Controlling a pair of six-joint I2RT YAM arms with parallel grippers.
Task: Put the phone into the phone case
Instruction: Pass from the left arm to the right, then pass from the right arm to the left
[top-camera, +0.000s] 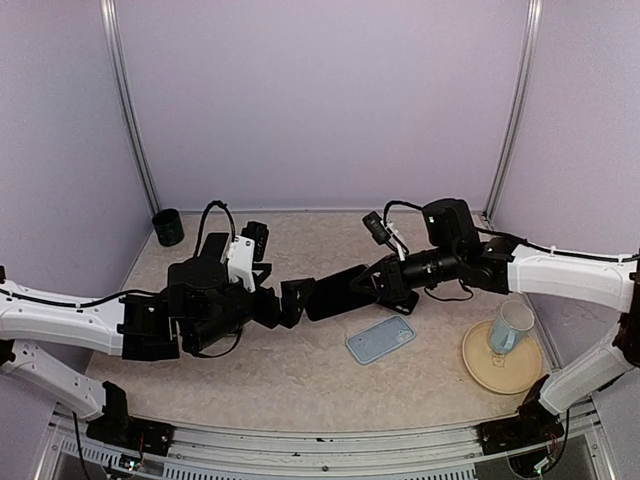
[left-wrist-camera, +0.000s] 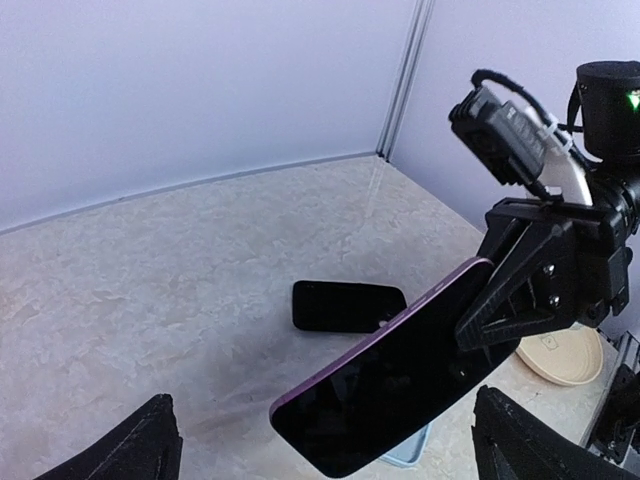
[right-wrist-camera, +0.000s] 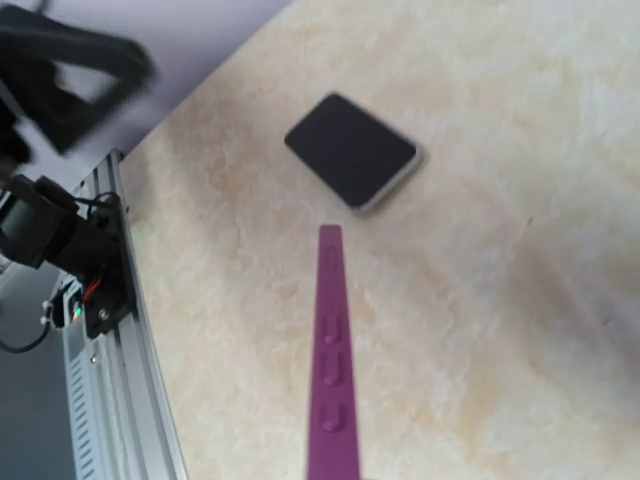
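Observation:
A phone (top-camera: 335, 291) with a black screen and purple edge is held in the air by my right gripper (top-camera: 368, 284), which is shut on its right end. In the left wrist view the phone (left-wrist-camera: 400, 380) slants down to the left, and its free end lies between my left gripper's (left-wrist-camera: 322, 405) wide-open fingers (left-wrist-camera: 150, 450) without touching them. My left gripper (top-camera: 288, 302) sits just left of the phone's tip. The right wrist view shows the phone's purple edge (right-wrist-camera: 330, 380) with three buttons. The light blue phone case (top-camera: 381, 338) lies flat on the table below, partly hidden (left-wrist-camera: 425, 455).
A flat black rectangle with a pale rim (right-wrist-camera: 350, 150) lies on the table beyond the phone (left-wrist-camera: 345, 305). A tan plate (top-camera: 480, 370) with a pale cup (top-camera: 510, 327) stands at the right. A black cup (top-camera: 168, 227) stands back left. The metal front rail (right-wrist-camera: 110, 330) runs along the table's edge.

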